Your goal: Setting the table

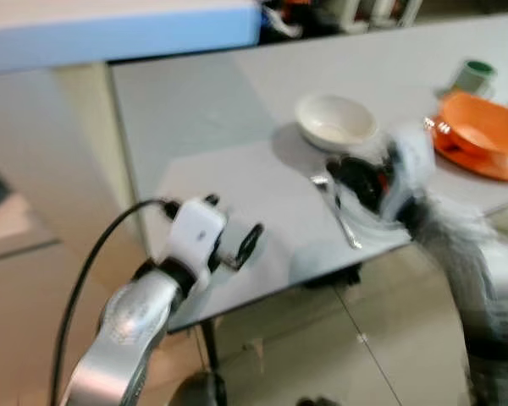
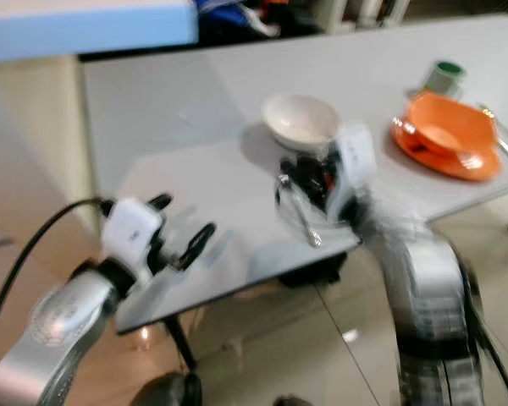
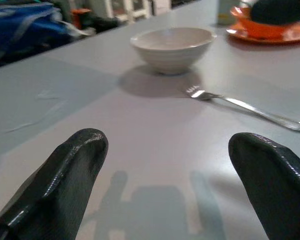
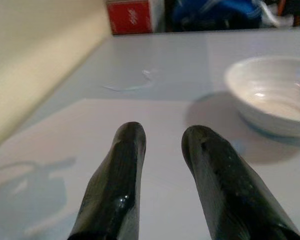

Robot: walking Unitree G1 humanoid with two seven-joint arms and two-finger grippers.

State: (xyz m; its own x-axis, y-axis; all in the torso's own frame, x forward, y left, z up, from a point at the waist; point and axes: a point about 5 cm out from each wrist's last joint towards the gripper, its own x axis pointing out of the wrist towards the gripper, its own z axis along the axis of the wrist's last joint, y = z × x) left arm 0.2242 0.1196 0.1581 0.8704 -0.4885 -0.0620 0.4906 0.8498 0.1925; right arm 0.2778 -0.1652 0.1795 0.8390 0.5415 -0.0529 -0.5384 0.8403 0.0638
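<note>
A white bowl [image 1: 336, 121] stands near the middle of the grey table [image 1: 203, 110]. A metal fork [image 1: 343, 218] lies just in front of it, close to the table's near edge. My right gripper [image 1: 356, 182], blurred, hovers over the fork beside the bowl. In the right wrist view its fingers [image 4: 125, 150] stand a narrow gap apart with nothing between them, and the bowl [image 4: 272, 95] sits just ahead. My left gripper [image 1: 233, 228] is open and empty over the table's near left part, facing the bowl [image 3: 172, 42] and fork [image 3: 250, 106].
An orange plate with an orange bowl [image 1: 483, 135] and a green-topped cup [image 1: 474, 76] sit at the table's right end. A light blue surface [image 1: 110, 30] lies beyond the far left. Tiled floor [image 1: 364, 338] shows below the near edge.
</note>
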